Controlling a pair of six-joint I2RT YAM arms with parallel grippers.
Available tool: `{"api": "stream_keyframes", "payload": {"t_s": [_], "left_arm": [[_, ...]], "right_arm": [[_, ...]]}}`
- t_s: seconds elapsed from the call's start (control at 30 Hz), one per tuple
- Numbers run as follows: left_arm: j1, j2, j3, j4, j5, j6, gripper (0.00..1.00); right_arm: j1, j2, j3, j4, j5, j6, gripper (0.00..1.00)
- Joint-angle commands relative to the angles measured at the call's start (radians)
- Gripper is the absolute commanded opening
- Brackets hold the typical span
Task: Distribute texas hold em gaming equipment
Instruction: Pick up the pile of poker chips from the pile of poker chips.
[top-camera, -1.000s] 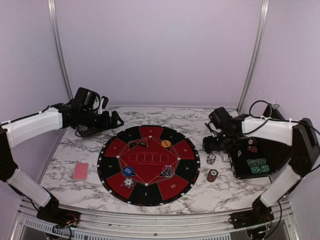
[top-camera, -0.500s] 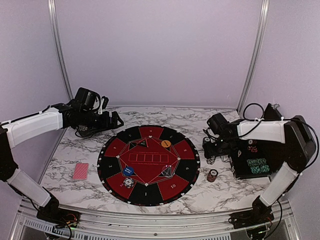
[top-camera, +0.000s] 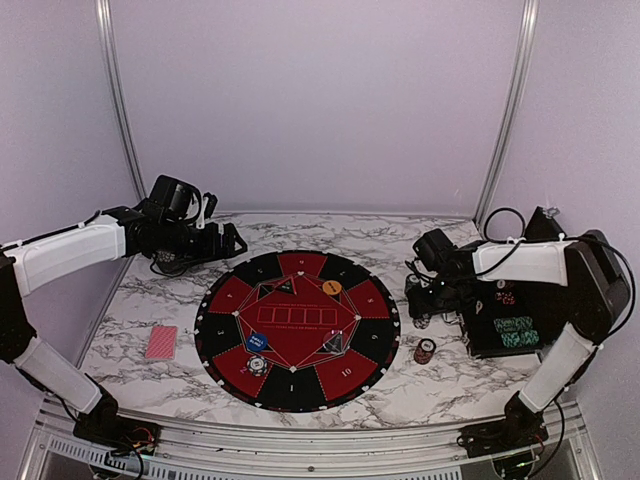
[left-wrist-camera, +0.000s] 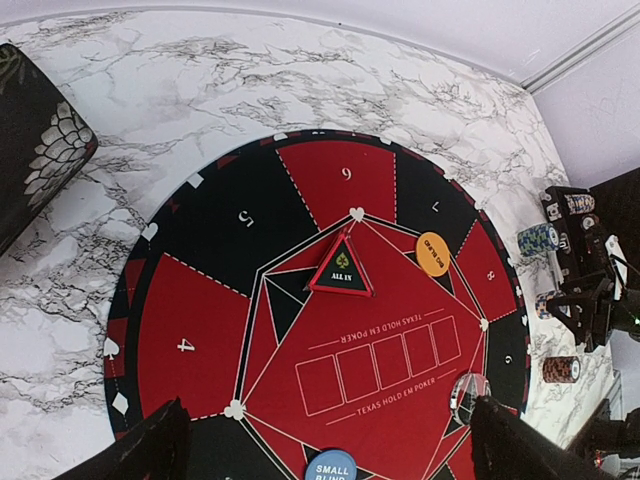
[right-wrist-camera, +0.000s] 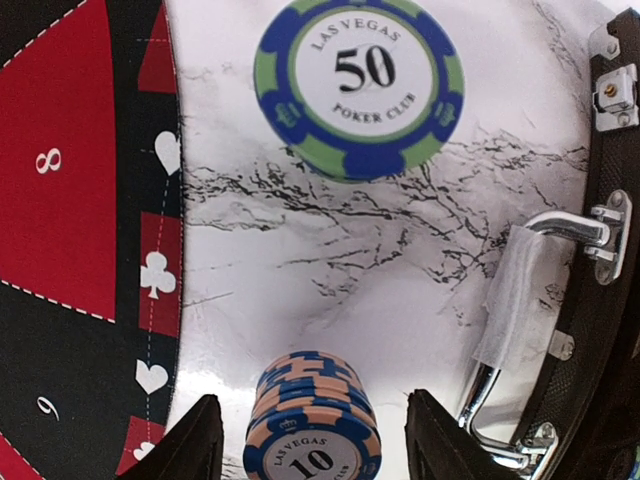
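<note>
A stack of blue-and-orange "10" poker chips stands on the marble between the round mat and the black case. My right gripper is open around it, with a gap on each side. A green-and-blue "50" chip lies ahead of it. From above, the right gripper is low at the mat's right edge, with another chip stack nearer me. On the mat lie an orange disc and a blue marker. Red-backed cards lie left of the mat. My left gripper hangs open and empty at the far left.
The black case lies open at the right edge with chips inside; its metal handle is just right of my right fingers. The left wrist view shows several more chip stacks beyond the mat. A black "ALL IN" triangle sits near the mat's centre.
The right gripper has come down and toward me over the chip stack beside the case, and its jaws have narrowed somewhat. The left arm has not moved.
</note>
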Motion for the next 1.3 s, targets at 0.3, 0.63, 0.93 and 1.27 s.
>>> {"api": "stream_keyframes", "payload": {"t_s": [0.3,0.63,0.93,1.27], "left_arm": [[-0.003,0.02,0.013,-0.021,-0.008,0.019,0.99],[-0.002,0.026,0.009,-0.021,-0.01,0.021,0.99],[-0.002,0.028,0.008,-0.022,-0.009,0.02,0.99],[-0.002,0.022,0.003,-0.022,-0.009,0.021,0.99]], "right_arm": [[-0.007,0.019,-0.008,0.017,0.0,0.007,0.54],[-0.007,0.03,-0.011,0.019,-0.002,0.007,0.51],[-0.007,0.026,-0.004,0.016,-0.001,0.009,0.48],[-0.007,0.02,0.009,0.004,-0.001,0.01,0.4]]}}
